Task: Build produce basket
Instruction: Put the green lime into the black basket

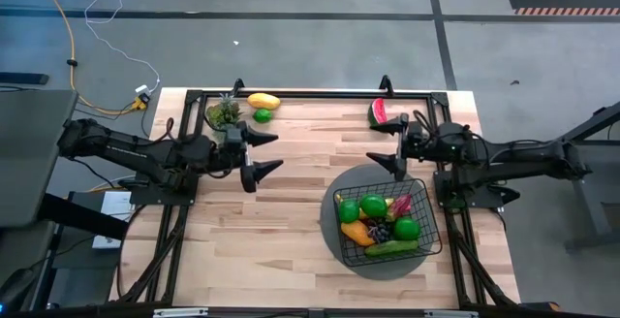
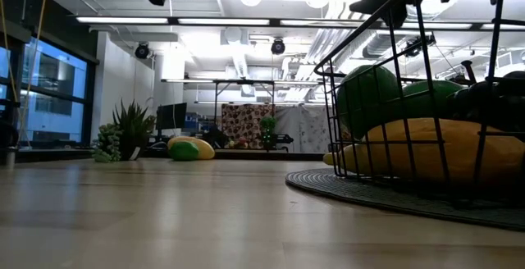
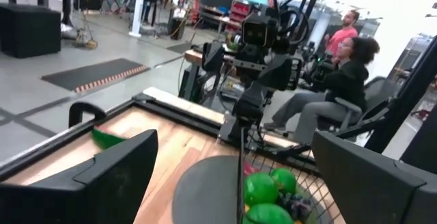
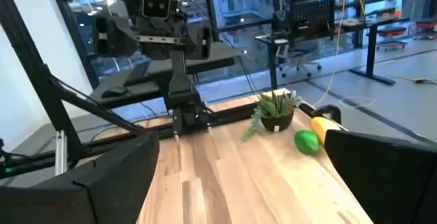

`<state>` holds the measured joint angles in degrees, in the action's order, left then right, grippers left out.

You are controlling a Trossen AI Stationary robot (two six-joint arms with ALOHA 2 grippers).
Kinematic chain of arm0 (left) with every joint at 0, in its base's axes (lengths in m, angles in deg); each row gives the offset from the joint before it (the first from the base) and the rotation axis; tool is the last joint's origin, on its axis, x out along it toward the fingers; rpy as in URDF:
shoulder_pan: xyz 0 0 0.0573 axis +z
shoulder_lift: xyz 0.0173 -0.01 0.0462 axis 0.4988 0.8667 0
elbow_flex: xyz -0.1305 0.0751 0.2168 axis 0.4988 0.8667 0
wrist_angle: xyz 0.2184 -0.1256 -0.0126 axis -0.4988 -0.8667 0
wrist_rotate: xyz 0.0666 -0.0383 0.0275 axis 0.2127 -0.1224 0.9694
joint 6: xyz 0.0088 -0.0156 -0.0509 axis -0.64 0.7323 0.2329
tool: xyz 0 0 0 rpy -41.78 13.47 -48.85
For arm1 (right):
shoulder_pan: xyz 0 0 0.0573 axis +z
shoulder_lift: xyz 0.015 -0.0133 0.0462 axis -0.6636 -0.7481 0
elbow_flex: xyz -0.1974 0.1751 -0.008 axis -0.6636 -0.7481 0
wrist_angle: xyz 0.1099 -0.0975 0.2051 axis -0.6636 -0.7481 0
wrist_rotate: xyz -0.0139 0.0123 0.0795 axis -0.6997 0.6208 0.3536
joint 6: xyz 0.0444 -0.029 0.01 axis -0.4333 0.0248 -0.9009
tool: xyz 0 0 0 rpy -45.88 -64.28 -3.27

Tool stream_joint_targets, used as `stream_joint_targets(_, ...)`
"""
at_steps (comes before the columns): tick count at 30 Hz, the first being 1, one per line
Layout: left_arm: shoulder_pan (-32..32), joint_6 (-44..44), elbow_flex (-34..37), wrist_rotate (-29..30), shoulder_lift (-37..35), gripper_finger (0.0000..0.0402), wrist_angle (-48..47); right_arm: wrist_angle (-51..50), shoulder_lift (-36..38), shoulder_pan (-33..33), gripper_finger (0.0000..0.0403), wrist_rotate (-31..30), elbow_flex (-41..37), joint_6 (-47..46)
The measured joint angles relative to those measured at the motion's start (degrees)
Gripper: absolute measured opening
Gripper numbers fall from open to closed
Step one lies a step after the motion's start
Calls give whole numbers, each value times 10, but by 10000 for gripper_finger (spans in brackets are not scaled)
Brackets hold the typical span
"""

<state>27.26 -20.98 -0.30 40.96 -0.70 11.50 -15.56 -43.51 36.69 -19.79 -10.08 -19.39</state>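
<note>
The black wire basket (image 1: 427,205) stands on a round grey mat (image 1: 360,177) at the table's right, holding green limes (image 1: 373,205), an orange mango (image 1: 355,232), dark grapes (image 1: 380,230), a cucumber (image 1: 392,248) and a pinkish-red dragon fruit. A watermelon slice (image 1: 387,114) lies at the far edge. A yellow fruit (image 1: 263,101) and a lime (image 1: 262,115) lie far left. My left gripper (image 1: 271,152) hangs open above the table's left. My right gripper (image 1: 378,146) hangs open beyond the basket. Each points level at the other.
A small potted plant (image 1: 224,114) stands by the far-left fruits. A black frame rail (image 1: 320,94) runs along the far edge. Bare wood (image 1: 262,231) spreads across the near left. Seated people (image 3: 341,87) show in the room beyond the table's right side.
</note>
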Motion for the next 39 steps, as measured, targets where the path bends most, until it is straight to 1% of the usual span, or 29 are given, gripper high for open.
stream_joint_targets(5, 0, 36, 0, 2, 0, 376, -34, 0, -13, 0, 399, 0, 0, -12)
stream_joint_targets(8, 2, 78, -1, 33, 8, 376, -32, 0, -14, 0, 399, 0, 0, -15)
stream_joint_targets(10, 17, 106, -15, 58, 17, 376, -56, -1, -14, 0, 399, -1, 0, -15)
stream_joint_targets(12, 44, 121, -47, 60, 32, 376, -89, -1, -14, 0, 399, -7, 0, -15)
stream_joint_targets(13, 62, 123, -66, 55, 41, 376, -113, 0, -14, 0, 399, -10, 0, -16)
stream_joint_targets(15, 103, 123, -111, 29, 65, 376, -175, -2, -14, 0, 399, -12, 0, -26)
stream_joint_targets(17, 155, 123, -167, -15, 102, 376, -254, -4, -14, 0, 399, -12, 0, -37)
stream_joint_targets(19, 210, 121, -222, -56, 143, 376, -358, -4, -14, 0, 399, -12, 0, -49)
stream_joint_targets(21, 259, 106, -276, -90, 191, 376, -451, -4, -14, 0, 399, -12, 0, -55)
stream_joint_targets(23, 302, 69, -319, -109, 239, 376, -529, -4, -14, 0, 399, -15, 0, -56)
stream_joint_targets(26, 356, -7, -365, -116, 303, 376, -596, -5, -14, 0, 399, -16, 0, -59)
stream_joint_targets(28, 386, -40, -383, -120, 342, 376, -624, -6, -14, 0, 399, -16, 0, -69)
stream_joint_targets(32, 431, -84, -395, -134, 410, 376, -659, -12, -14, 0, 399, -17, 0, -98)
stream_joint_targets(35, 451, -111, -395, -131, 453, 376, -682, -21, -14, 0, 399, -17, 0, -117)
stream_joint_targets(39, 465, -153, -395, -130, 498, 376, -685, -32, -14, 0, 399, -29, 0, -121)
